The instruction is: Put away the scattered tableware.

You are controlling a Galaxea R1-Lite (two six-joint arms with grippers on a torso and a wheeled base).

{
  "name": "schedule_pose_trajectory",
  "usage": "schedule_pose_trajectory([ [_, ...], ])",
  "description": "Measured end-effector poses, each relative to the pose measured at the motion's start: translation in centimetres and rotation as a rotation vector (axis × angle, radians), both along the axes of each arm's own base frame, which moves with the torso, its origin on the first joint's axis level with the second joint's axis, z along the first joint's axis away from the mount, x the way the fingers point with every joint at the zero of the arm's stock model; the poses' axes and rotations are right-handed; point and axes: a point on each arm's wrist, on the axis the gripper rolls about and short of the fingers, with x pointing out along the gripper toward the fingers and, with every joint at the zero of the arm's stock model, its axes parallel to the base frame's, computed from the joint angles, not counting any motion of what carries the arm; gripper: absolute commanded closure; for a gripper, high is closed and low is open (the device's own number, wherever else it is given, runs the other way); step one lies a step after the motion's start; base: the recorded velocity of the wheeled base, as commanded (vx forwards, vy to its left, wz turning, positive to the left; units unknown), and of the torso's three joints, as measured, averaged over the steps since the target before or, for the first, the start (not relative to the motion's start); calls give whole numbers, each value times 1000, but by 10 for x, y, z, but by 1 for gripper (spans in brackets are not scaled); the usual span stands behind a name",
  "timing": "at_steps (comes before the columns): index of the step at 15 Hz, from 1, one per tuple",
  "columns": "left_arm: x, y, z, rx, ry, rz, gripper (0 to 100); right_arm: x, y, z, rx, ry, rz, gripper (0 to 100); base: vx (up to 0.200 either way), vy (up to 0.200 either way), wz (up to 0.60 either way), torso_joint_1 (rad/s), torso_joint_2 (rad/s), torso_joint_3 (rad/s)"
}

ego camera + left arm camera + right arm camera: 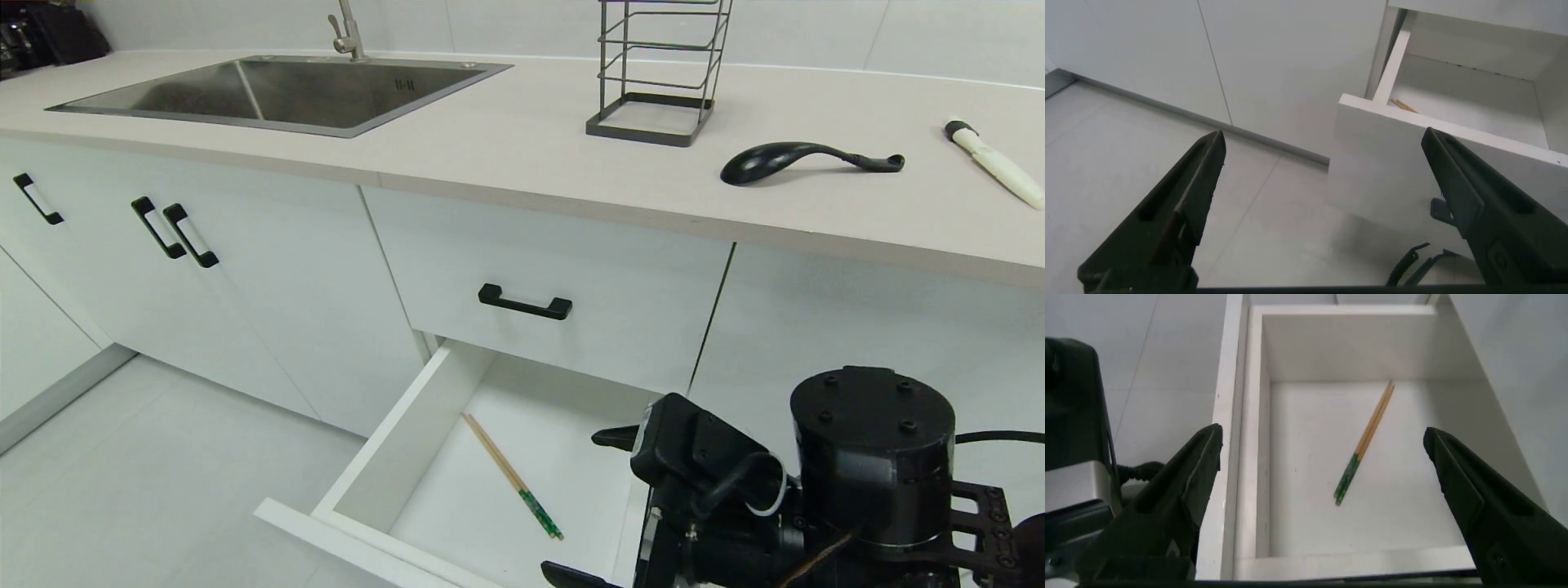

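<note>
A pair of wooden chopsticks with green ends (513,476) lies on the floor of the open white drawer (412,420) under the counter. My right gripper (591,506) hangs open above the drawer's right side with nothing held. In its own view the gripper (1323,506) stands over the chopsticks (1365,443), well apart from them. On the counter lie a black spoon (804,159) and a cream-coloured knife (994,163). My left gripper (1323,212) is open and empty, low over the floor, facing the drawer's front panel (1429,171).
A steel sink (286,86) is set into the counter at the left. A dark wire rack (657,73) stands behind the spoon. A shut drawer with a black handle (524,305) sits above the open one. Cabinet doors (175,237) lie to the left.
</note>
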Motion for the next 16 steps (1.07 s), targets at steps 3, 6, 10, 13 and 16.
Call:
schedule_pose_trajectory([
  [3, 0, 0, 0, 0, 0, 0, 0, -1, -2, -2, -5, 5, -1, 0, 0, 0, 0, 0, 0, 0],
  [6, 0, 0, 0, 0, 0, 0, 0, -2, -2, -1, -5, -1, -1, 0, 0, 0, 0, 0, 0, 0],
  [10, 0, 0, 0, 0, 0, 0, 0, -2, -3, -1, -7, -1, -2, 0, 0, 0, 0, 0, 0, 0],
  [13, 0, 0, 0, 0, 0, 0, 0, -3, -3, -2, -10, 3, 1, 0, 0, 0, 0, 150, -128, -36],
  [16, 0, 0, 0, 0, 1, 0, 0, -4, -4, -2, -14, 5, -1, 0, 0, 0, 0, 255, -131, -164],
])
